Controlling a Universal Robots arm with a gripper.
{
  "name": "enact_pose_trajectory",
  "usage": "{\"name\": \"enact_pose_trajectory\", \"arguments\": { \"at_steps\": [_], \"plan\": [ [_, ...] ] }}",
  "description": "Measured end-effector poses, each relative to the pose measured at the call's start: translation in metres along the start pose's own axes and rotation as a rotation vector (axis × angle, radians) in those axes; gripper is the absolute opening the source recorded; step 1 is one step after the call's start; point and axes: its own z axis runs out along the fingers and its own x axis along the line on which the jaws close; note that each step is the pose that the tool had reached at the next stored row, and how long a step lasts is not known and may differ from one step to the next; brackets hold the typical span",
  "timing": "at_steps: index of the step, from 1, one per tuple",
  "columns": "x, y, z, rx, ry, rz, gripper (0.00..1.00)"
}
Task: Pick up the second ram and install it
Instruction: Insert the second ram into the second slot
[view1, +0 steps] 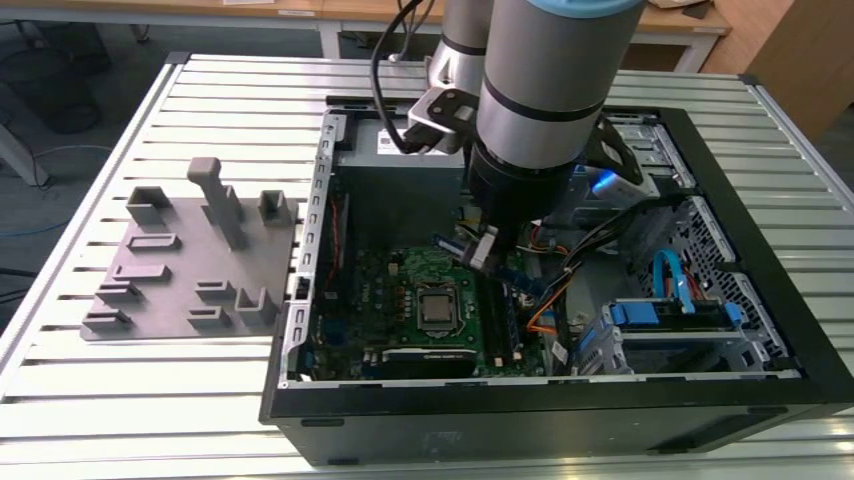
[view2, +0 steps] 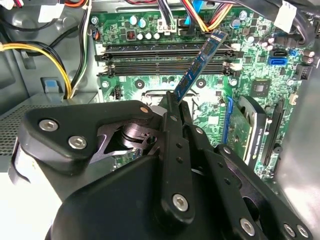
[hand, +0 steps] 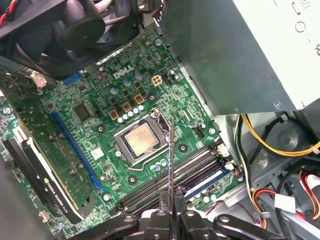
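Exterior view: hand (view1: 483, 252) hovering inside open computer case (view1: 534, 425) on slatted counter (view1: 200, 400), above motherboard (view1: 400, 275). Fingers (view2: 172, 130) clamping tight on the middle of second ram (view2: 200, 60); stick tilting in air over memory slots (view2: 160, 59), not seated in any. Grey slotted block (view1: 187, 270) lying on counter at 9 o'clock from case.

Some writing I can actually make out here. The motherboard (hand: 102, 127) has a white printed logo next to the small capacitors, the graphics card (hand: 47, 182) has pale lettering along its edge, and the power supply sticker (hand: 300, 20) shows tiny marks, nothing legible there.
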Motion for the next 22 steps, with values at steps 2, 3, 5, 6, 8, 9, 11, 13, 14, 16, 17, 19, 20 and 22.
{"name": "enact_pose_trajectory", "arguments": {
  "at_steps": [2, 3, 5, 6, 8, 9, 11, 13, 14, 16, 17, 19, 20, 22],
  "plan": [
    [0.0000, 0.0000, 0.0000, 0.0007, 0.0000, 0.012, 0.14],
    [0.0000, 0.0000, 0.0000, 0.0011, -0.0001, 0.018, 0.14],
    [0.0000, 0.0000, 0.0001, 0.0021, -0.0001, 0.033, 0.14],
    [0.0000, 0.0000, 0.0001, 0.0026, 0.0000, 0.040, 0.14],
    [0.0000, 0.0000, 0.0001, 0.0034, -0.0001, 0.053, 0.14],
    [0.0000, 0.0000, 0.0001, 0.0037, -0.0001, 0.059, 0.14],
    [0.0000, 0.0000, 0.0001, 0.0045, -0.0001, 0.071, 0.14],
    [0.0000, 0.0000, 0.0001, 0.0052, -0.0002, 0.083, 0.14],
    [0.0000, 0.0000, 0.0002, 0.0056, -0.0003, 0.089, 0.14],
    [0.0000, 0.0000, 0.0002, 0.0063, -0.0002, 0.101, 0.14],
    [0.0000, 0.0000, 0.0002, 0.0067, -0.0003, 0.107, 0.14],
    [0.0000, 0.0000, 0.0002, 0.0074, -0.0002, 0.117, 0.14],
    [0.0000, 0.0000, 0.0002, 0.0078, -0.0002, 0.123, 0.14],
    [0.0000, 0.0000, 0.0002, 0.0085, -0.0003, 0.134, 0.14]
  ]
}}
